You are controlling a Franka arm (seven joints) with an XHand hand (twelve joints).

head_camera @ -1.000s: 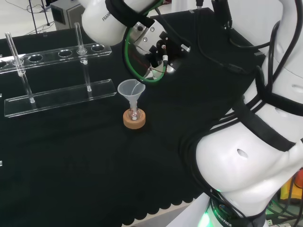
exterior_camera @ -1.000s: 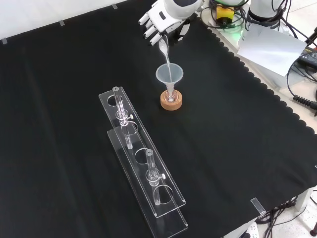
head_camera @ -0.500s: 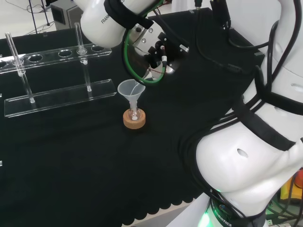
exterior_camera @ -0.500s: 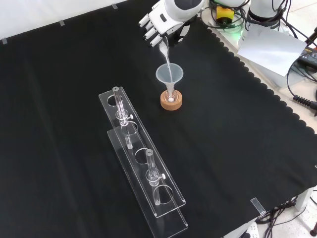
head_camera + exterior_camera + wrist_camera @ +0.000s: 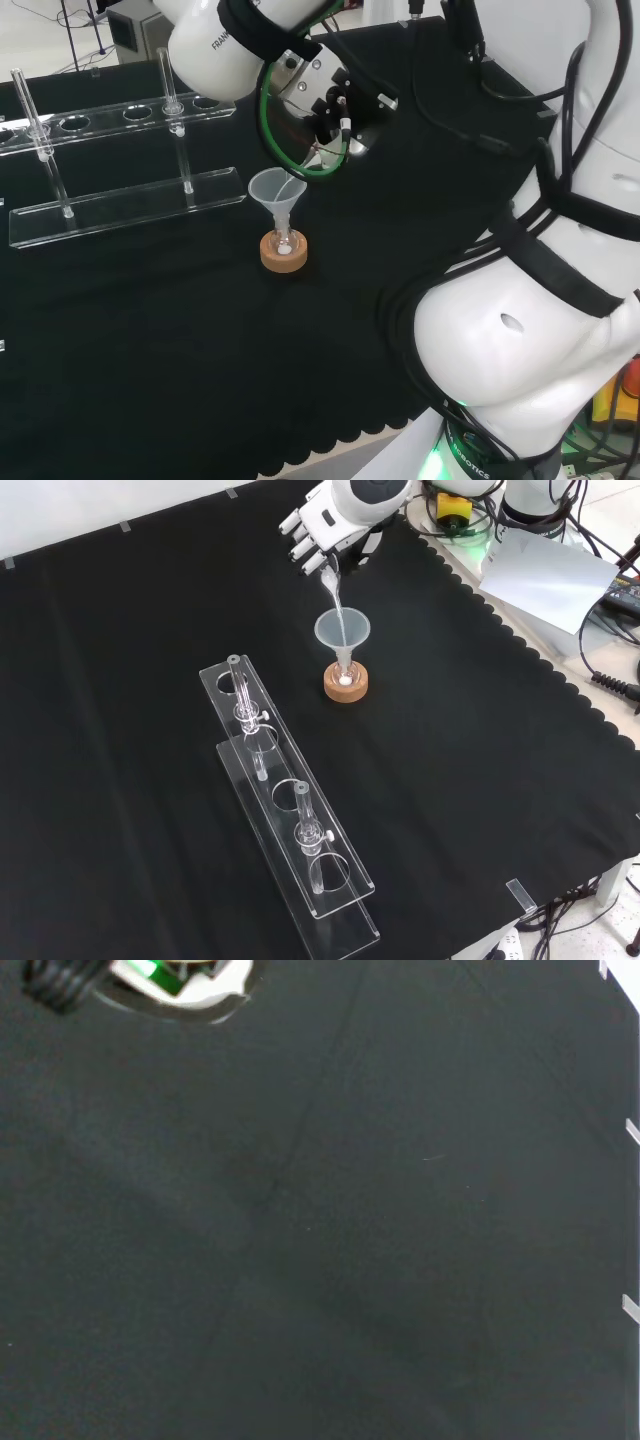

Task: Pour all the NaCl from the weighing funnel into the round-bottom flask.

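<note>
The weighing funnel [image 5: 332, 588] was held tilted in the curled hand [image 5: 322, 522], its spout over the plastic funnel [image 5: 343, 632] seated in the round-bottom flask [image 5: 346, 679]. White grains were seen inside; pouring was judged underway.

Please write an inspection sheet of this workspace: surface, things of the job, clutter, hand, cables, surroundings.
Surface: black cloth, bare around the stand.
Job's things: weighing funnel tilted, spout in the clear funnel; round-bottom flask on a cork ring, white powder at its bottom.
Clutter: one clear two-tier rack with upright posts, apart from the flask.
Hand: hand curled round the weighing funnel.
Cables: green cable looped at the wrist.
Surroundings: grey sheet beyond the cloth's edge.
</note>
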